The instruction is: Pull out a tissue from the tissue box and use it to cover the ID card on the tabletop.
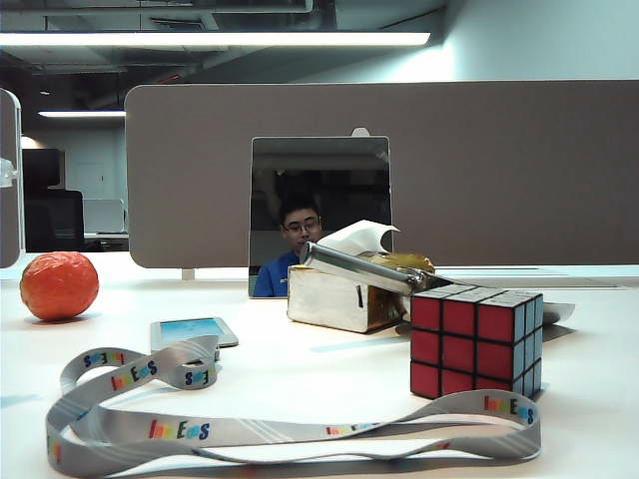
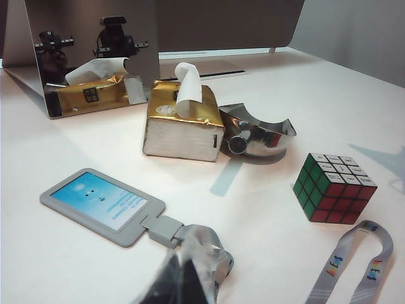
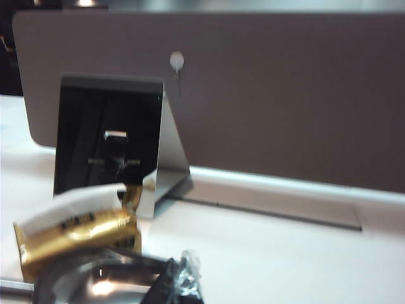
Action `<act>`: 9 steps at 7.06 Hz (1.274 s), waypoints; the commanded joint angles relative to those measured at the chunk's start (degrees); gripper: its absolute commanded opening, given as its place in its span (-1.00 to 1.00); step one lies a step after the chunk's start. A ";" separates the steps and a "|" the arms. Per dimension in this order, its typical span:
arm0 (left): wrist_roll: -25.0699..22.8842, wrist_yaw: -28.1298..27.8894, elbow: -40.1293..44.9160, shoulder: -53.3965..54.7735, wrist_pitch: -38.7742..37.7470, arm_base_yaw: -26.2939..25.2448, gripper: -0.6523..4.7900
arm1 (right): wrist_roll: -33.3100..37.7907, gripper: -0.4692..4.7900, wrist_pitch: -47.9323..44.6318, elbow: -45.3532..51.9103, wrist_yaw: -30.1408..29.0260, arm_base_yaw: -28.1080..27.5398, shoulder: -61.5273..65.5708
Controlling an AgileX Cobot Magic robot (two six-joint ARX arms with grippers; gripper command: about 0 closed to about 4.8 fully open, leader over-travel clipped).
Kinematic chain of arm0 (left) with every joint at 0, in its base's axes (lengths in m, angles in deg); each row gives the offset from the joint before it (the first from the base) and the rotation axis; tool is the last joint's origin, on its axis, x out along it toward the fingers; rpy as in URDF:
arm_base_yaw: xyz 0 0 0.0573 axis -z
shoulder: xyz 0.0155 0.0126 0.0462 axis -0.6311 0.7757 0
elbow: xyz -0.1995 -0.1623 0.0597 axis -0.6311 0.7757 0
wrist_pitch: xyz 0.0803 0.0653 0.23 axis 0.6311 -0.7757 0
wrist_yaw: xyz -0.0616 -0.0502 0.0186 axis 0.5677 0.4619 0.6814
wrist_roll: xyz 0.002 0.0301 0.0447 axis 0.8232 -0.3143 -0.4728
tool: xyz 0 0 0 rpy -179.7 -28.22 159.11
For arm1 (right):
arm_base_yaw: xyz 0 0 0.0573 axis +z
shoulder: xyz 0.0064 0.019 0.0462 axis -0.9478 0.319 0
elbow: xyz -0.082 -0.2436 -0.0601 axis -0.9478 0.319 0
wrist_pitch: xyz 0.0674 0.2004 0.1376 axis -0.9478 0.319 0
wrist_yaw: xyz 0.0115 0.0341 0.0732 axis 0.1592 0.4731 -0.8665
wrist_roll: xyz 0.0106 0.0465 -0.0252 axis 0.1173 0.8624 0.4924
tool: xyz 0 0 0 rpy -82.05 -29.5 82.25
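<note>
Tissue box (image 2: 183,123) between mirror (image 2: 95,57), steel ladle (image 2: 256,133) (Rubik's cube (image 2: 334,188) nearby); right claw (image 3: 179,286) together, left claw (image 2: 183,282) together too.

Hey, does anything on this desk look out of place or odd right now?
Yes: a shiny metal scoop lies tipped against the gold tissue box, its handle propped on the box edge. The box's end looks worn. A tissue sticks up, untouched.

The white tabletop (image 2: 329,95) carries tissue box (image 2: 182,130), ID card (image 2: 101,204), Rubik's cube (image 2: 334,187), lanyard (image 1: 300,431), orange ball (image 1: 59,285).

the grey lanyard (image 1: 300,431) repeats rainbow letters, perhaps "ines"; the id card (image 2: 99,204) print is unreadable.
</note>
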 commanded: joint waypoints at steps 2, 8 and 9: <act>-0.04 0.17 -0.15 0.04 0.15 0.07 -0.78 | -1.33 -0.82 1.92 -9.62 -0.04 0.07 0.28; -0.02 0.44 -0.17 0.04 7.48 0.09 -0.78 | -5.75 -0.82 7.93 -41.46 -11.80 0.09 32.57; 0.55 0.52 -0.17 0.04 9.81 0.09 -0.78 | -5.79 -0.82 11.10 -53.16 -17.81 2.54 49.64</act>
